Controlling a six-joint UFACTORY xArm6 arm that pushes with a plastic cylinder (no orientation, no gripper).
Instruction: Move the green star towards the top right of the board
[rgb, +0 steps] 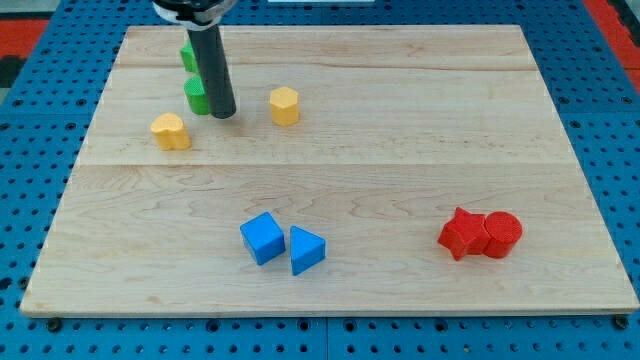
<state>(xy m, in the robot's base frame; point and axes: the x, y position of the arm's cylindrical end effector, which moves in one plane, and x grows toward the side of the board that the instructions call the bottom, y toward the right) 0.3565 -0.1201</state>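
Nearest you, the blue triangle (307, 250) sits beside the blue cube (262, 238). My tip (222, 113), which has no jaws to open or close, touches the view's right side of a green block (197, 96), likely the cylinder. Top right lies beyond my tip, so you must circle round.

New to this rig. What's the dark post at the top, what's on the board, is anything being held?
The dark post is the robot arm's rod; it has no gripper and only pushes. My tip rests on the wooden board, touching the right side of a green block, shape partly hidden. A second green block sits just behind the rod. There is one camera view, looking down at the board from its near edge. Also there: a yellow heart-like block, a yellow hexagonal block, a blue cube touching a blue triangle, and a red star touching a red cylinder. Nothing is held.
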